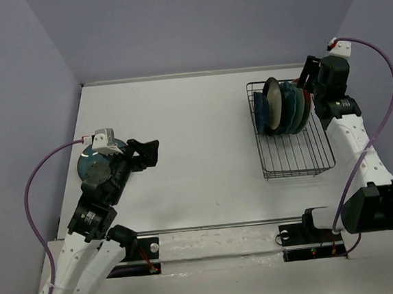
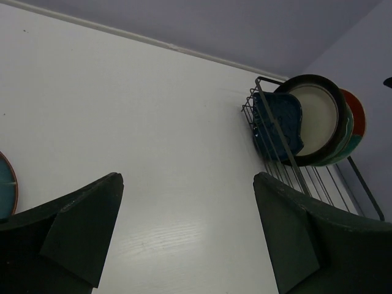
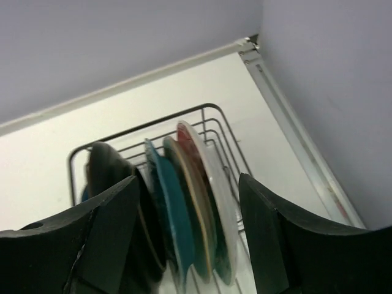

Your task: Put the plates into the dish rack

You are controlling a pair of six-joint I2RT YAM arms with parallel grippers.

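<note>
R fingers (image 3: 110, 233) stood open, empty, near the plates (image 1: 286, 105) upright at the far end of the dish rack (image 1: 300, 155). L fingers (image 2: 79, 233) gaped wide, empty, near a teal plate (image 1: 90, 171) on the worktop (image 1: 195, 133). Risk: R lifting crooked could clip a rim, toppling the row.

One dish rack (image 1: 297, 160). Five plates (image 1: 275, 104) racked, one plate (image 1: 82, 167) on table (image 1: 194, 120).

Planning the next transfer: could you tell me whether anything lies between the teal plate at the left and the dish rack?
Nothing visible does; only bare table separates the teal plate from the dish rack.
</note>
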